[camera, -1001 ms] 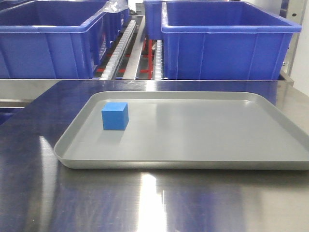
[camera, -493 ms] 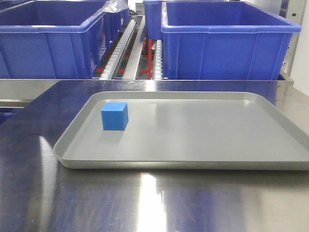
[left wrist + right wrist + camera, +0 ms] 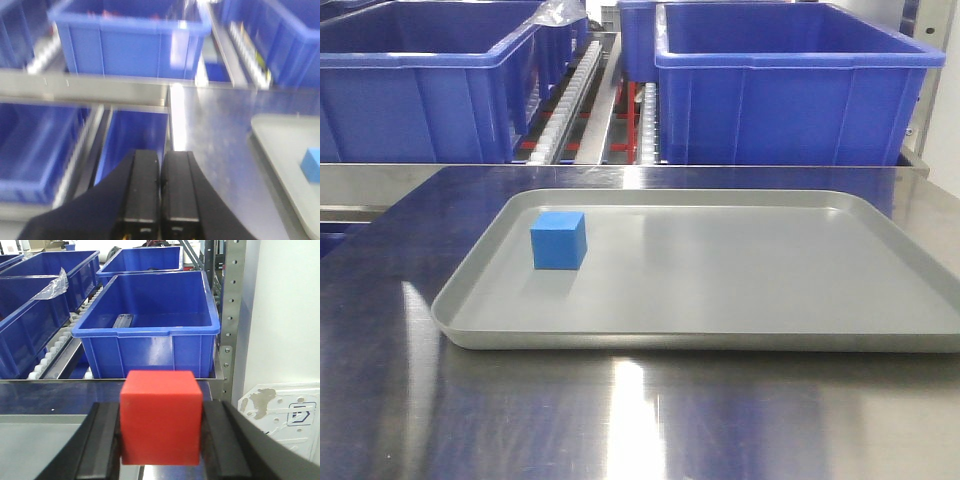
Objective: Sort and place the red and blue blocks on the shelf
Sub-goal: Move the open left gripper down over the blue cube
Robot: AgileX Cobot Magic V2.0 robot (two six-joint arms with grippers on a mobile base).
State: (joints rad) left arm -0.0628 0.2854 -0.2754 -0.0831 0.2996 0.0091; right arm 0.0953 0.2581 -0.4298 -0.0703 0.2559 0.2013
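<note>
The blue block [image 3: 558, 240] rests on the left part of a grey tray [image 3: 720, 330] in the front view, and shows at the right edge of the left wrist view as the blue block [image 3: 311, 164]. The red block [image 3: 161, 417] is held between the black fingers of my right gripper [image 3: 161, 440], lifted above the steel table and facing a blue bin. My left gripper [image 3: 161, 170] is shut with nothing in it, out over the table's left edge and left of the tray [image 3: 285, 150]. Neither gripper appears in the front view.
Large blue bins [image 3: 790, 90] stand on roller shelving behind the steel table [image 3: 640, 420]. More bins [image 3: 130, 42] lie left of and below the table edge. A metal upright [image 3: 232, 315] and a white wall stand to the right.
</note>
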